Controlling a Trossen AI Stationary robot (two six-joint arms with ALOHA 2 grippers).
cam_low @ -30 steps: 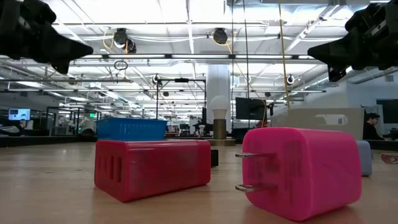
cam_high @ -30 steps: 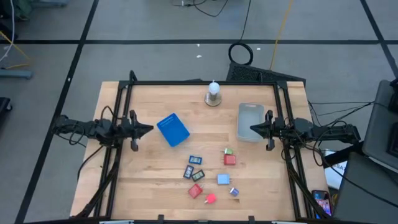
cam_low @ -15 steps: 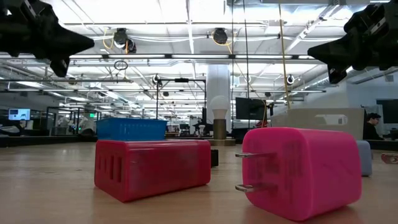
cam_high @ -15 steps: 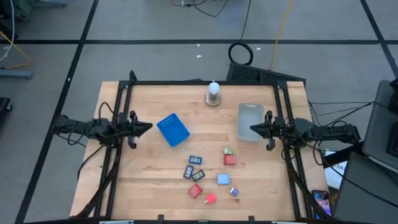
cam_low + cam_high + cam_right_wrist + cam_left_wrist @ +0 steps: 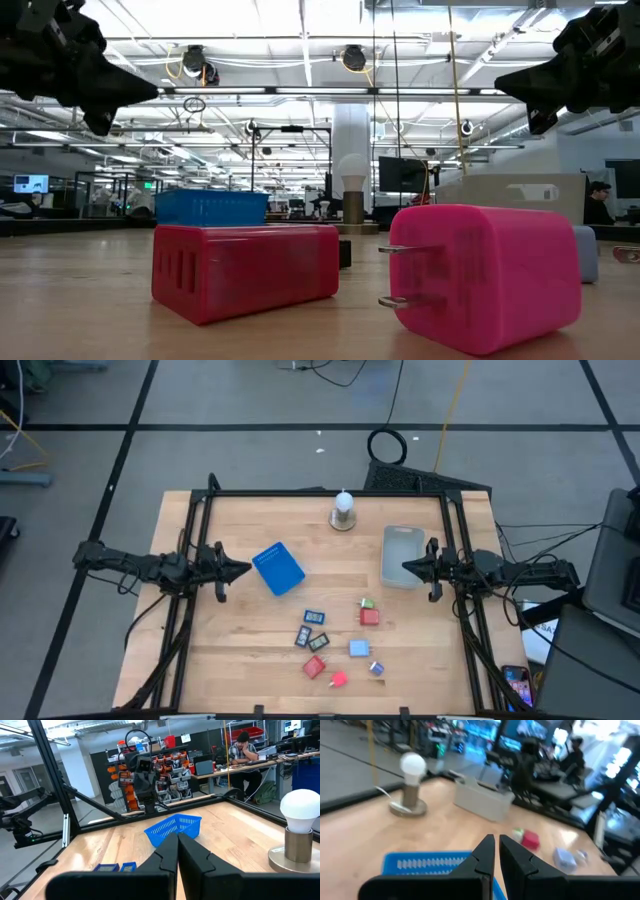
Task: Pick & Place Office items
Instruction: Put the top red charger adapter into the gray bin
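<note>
The office items lie loose on the wooden table's near middle: three dark blue pieces (image 5: 314, 617), a green one (image 5: 321, 641), two red blocks (image 5: 369, 617), a light blue one (image 5: 358, 649), a purple one (image 5: 376, 669) and a pink plug block (image 5: 338, 680). In the low view a red block (image 5: 245, 270) and the pink one (image 5: 490, 275) rest flat, close to the camera. My left gripper (image 5: 245, 569) hangs shut above the table's left side, pointing level at the blue mesh basket (image 5: 278, 568). My right gripper (image 5: 405, 568) hangs shut at the right, by the grey bin (image 5: 402, 555).
A white bulb on a round base (image 5: 343, 510) stands at the far middle. The black frame rails (image 5: 200, 530) run along the table's left, far and right sides. Bare wood lies between the basket and the small pieces. A person sits beyond the table (image 5: 243, 750).
My left gripper has rolled about its own pointing line and edged a little toward the blue basket, staying shut. My right gripper and all the pieces have kept still.
</note>
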